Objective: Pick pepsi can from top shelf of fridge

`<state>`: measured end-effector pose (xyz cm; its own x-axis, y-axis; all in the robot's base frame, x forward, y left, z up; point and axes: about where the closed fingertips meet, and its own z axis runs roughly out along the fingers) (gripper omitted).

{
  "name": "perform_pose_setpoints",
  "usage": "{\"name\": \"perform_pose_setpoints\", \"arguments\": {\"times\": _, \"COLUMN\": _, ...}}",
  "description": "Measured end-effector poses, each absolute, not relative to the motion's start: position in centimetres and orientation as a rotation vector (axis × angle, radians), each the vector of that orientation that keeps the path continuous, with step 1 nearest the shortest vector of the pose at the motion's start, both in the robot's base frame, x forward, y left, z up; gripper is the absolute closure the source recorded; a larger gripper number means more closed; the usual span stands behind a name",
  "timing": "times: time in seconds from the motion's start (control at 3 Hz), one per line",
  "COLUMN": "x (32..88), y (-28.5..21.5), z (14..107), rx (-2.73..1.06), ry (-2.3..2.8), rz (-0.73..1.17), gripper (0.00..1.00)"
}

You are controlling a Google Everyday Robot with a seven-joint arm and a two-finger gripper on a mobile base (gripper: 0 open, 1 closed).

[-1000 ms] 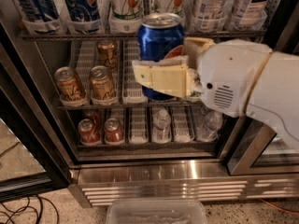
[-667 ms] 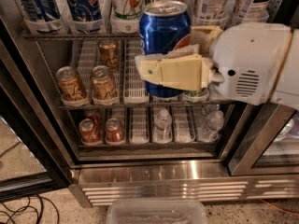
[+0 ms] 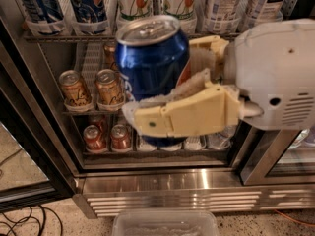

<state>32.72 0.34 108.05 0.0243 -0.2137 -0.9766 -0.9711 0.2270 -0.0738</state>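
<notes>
My gripper (image 3: pixel 184 90) is shut on the pepsi can (image 3: pixel 152 65), a deep blue can with a silver lid and pull tab. It holds the can upright in front of the open fridge (image 3: pixel 197 181), well clear of the racks and close to the camera. One cream finger (image 3: pixel 182 114) crosses the can's front; the other is behind it. The top shelf (image 3: pixel 64 33) runs along the top, with blue cans at left and white-and-green 7up cans (image 3: pixel 135 1) in clear cups.
Gold-brown cans (image 3: pixel 91 87) stand on the middle rack at left, red-brown cans (image 3: pixel 106 136) on the lower rack. A dark door frame (image 3: pixel 29 146) angles down the left. A clear plastic bin (image 3: pixel 165 224) sits on the floor below the vented steel base panel.
The gripper with the pepsi can has pulled back from the fridge toward the camera and up; the can now looks much larger and covers the middle rack.
</notes>
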Motion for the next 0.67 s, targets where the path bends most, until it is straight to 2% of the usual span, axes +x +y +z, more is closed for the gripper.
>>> {"name": "perform_pose_setpoints", "arguments": {"times": 0.33, "x": 28.01, "y": 1.74, "z": 106.87, "rx": -1.28, "ry": 1.363, "rz": 0.952, "gripper": 1.0}}
{"name": "perform_pose_setpoints", "arguments": {"times": 0.67, "x": 27.99, "y": 1.78, "z": 106.89, "rx": -1.281, "ry": 1.363, "rz": 0.951, "gripper": 1.0}}
